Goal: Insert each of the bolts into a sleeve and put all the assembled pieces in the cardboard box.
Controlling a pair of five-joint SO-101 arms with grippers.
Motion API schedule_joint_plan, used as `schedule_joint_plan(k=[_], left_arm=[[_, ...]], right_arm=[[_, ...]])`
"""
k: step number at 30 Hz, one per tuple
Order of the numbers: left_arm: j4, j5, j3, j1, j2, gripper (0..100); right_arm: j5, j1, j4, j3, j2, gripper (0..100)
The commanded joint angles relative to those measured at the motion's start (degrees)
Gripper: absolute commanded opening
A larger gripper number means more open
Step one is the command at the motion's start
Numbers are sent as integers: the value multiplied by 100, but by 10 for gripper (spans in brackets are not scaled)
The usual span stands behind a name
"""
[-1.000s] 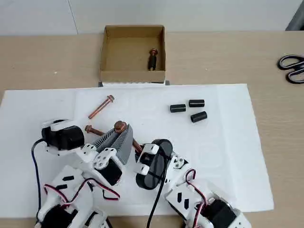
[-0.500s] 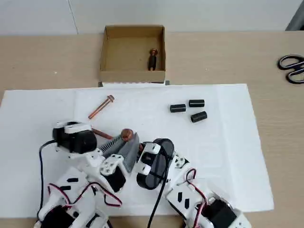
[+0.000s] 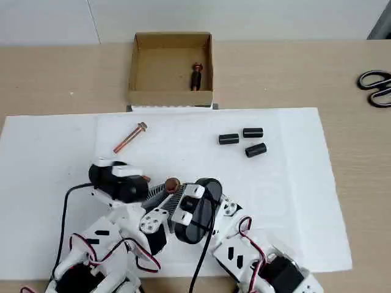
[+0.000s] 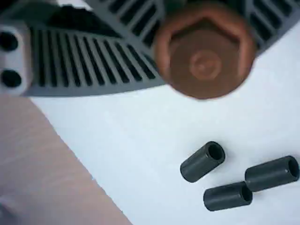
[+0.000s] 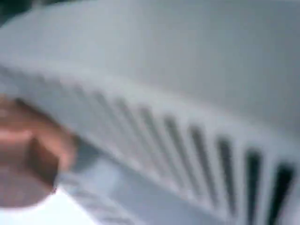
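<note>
My left gripper (image 3: 168, 190) is shut on a copper bolt (image 3: 172, 183), head up, near the middle of the white paper (image 3: 293, 195). The left wrist view looks straight at that bolt head (image 4: 204, 56) between the grey ribbed fingers (image 4: 93, 65). The right arm (image 3: 198, 210) sits close beside it on the right; its wrist view shows the grey ribbed finger (image 5: 178, 140) and the bolt (image 5: 28, 159) up close. Three black sleeves (image 3: 228, 139) (image 4: 202, 161) lie together on the paper's right half. A loose bolt (image 3: 129, 138) lies at mid-left. The cardboard box (image 3: 143, 67) holds one assembled piece (image 3: 197, 76).
Black scissors (image 3: 376, 85) lie on the wooden table at the far right edge. The end of another bolt (image 3: 145, 178) peeks out beside the left arm's black motor. The box stands just beyond the paper's far edge.
The left arm has carried its bolt to the right and toward the table's front, up against the right arm. The right arm has stayed put.
</note>
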Motion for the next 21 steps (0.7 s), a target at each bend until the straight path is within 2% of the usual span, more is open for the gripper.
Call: schedule_joint_plan(k=[1, 8, 15, 21], left_arm=[[105, -325, 259, 229, 53, 7], [9, -448, 259, 229, 53, 21], [44, -448, 251, 105, 53, 165], [53, -422, 84, -88, 53, 170]], right_arm=[[53, -4, -268, -404, -75, 2], [53, 4, -268, -404, -75, 2], [53, 4, -233, -404, -75, 2], [53, 4, -224, -369, -75, 2]])
